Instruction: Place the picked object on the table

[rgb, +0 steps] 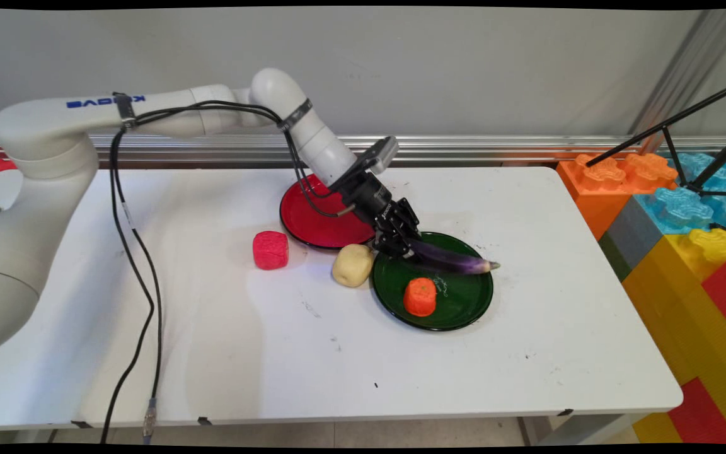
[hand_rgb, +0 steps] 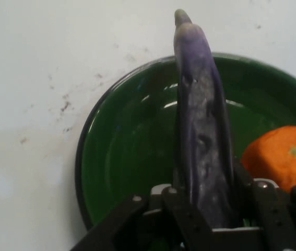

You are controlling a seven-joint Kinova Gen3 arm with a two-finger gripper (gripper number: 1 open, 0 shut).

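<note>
Gripper (rgb: 401, 243) clamped on the thick end of the purple eggplant (rgb: 454, 260), which sticks out over the green plate (rgb: 464, 309), tip past the far rim. It looks light, slim and wrinkle-skinned, likely to pivot when held at one end; mid-body would hold steadier. Orange mandarin sits on the same plate, potato (rgb: 353, 265) against its left rim, red plate (rgb: 312, 224) behind, red chunk (rgb: 270, 250) further left.
</note>
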